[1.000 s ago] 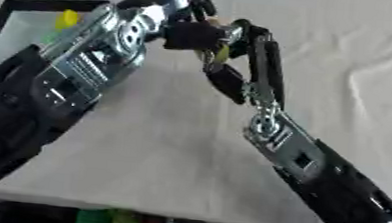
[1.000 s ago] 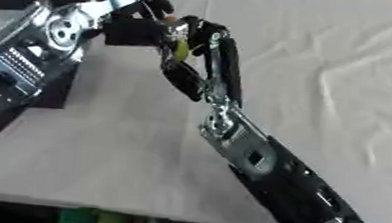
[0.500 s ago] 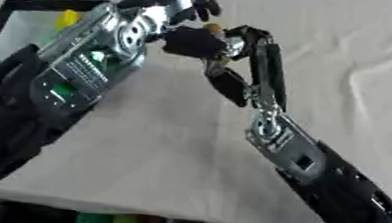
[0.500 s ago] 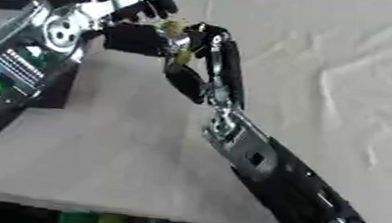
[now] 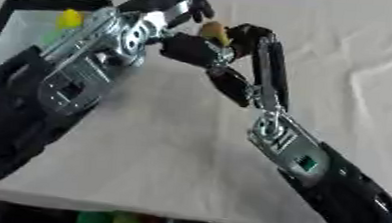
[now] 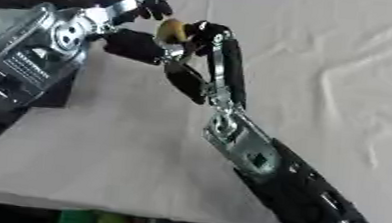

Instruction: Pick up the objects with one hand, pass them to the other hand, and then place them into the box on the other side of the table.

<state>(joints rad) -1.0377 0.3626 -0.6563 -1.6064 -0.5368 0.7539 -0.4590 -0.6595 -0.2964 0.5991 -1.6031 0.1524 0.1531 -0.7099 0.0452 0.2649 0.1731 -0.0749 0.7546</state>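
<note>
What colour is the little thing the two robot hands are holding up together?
The little thing is yellowish-brown, clearest in the right eye view, between the left hand and right hand.

No text, label, brand, number or sign can be read anywhere in either view; the silver plates on the arm behind the left hand (image 5: 168, 12) show bolts, dark cut-outs, a white triangle mark and rows of white print too blurred to read; the silver joint below the right hand (image 5: 240, 42) carries a small green patch with no legible marking; the small brownish-yellow object (image 6: 172, 30) between the two hands bears no print that can be made out; the black box (image 5: 32, 5) left of the left hand shows no lettering.
</note>
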